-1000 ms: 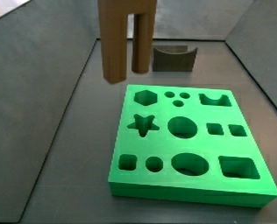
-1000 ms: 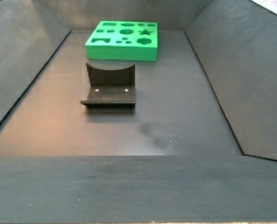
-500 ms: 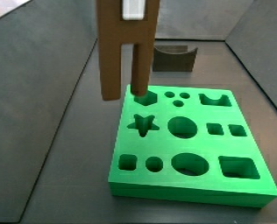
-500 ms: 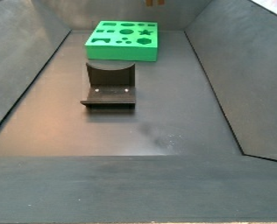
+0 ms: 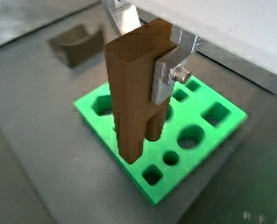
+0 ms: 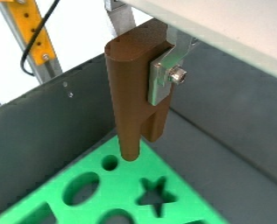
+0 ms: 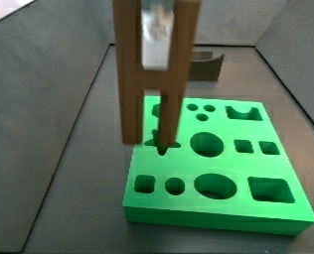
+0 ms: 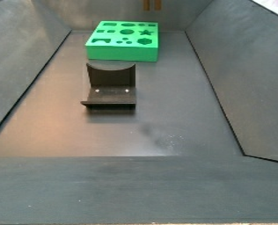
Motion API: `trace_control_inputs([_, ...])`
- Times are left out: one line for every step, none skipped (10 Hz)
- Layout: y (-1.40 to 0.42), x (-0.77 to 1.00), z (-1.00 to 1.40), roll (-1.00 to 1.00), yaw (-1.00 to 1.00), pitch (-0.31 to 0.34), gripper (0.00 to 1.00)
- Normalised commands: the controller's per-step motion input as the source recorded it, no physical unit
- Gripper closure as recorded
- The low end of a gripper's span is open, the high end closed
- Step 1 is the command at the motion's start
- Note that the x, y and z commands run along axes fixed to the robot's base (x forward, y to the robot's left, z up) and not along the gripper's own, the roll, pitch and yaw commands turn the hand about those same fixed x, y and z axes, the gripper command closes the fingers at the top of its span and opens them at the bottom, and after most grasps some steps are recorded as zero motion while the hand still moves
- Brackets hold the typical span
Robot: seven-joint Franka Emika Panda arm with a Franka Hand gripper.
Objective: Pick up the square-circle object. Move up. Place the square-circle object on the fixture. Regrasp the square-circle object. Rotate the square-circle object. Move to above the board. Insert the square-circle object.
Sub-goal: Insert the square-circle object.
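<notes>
Your gripper (image 5: 152, 63) is shut and empty, silver brackets holding its brown fingers. The fingers hang upright, their lower ends above the board (image 5: 218, 121) beneath them. In a side view the fingers hang over the board (image 7: 213, 213) near the star cut-out (image 7: 160, 140). The fixture (image 8: 110, 85) sits on the floor just beside the board (image 8: 124, 48), well away from the jaws.

Hand (image 5: 152, 52) cut off by frame edge; square-circle object (image 7: 144, 69) hides part of board (image 7: 239, 198).
</notes>
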Motion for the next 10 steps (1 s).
trace_control_inputs([-0.58, 0.45, -0.48, 0.02, -0.4, -0.009, 1.0])
trace_control_inputs([-0.61, 0.46, -0.51, 0.04, -0.31, 0.0, 1.0])
trace_control_inputs([-0.34, 0.33, -0.4, 0.02, -0.17, 0.0, 1.0])
trace_control_inputs([-0.27, 0.19, -0.36, 0.08, -0.01, 0.0, 1.0])
trace_control_inputs([-0.2, 0.15, -0.32, 0.12, 0.0, 0.0, 1.0])
trace_control_inputs([-0.03, 0.03, -0.24, 0.07, 0.03, 0.0, 1.0])
trace_control_inputs([0.0, 0.0, -0.11, 0.06, 0.0, -0.01, 1.0])
trace_control_inputs([0.1, -0.12, -0.09, 0.05, 0.0, -0.009, 1.0])
trace_control_inputs([0.07, -0.11, -0.15, 0.02, 0.03, -0.053, 1.0])
trace_control_inputs([0.07, -0.12, -0.21, 0.0, 0.19, -0.1, 1.0])
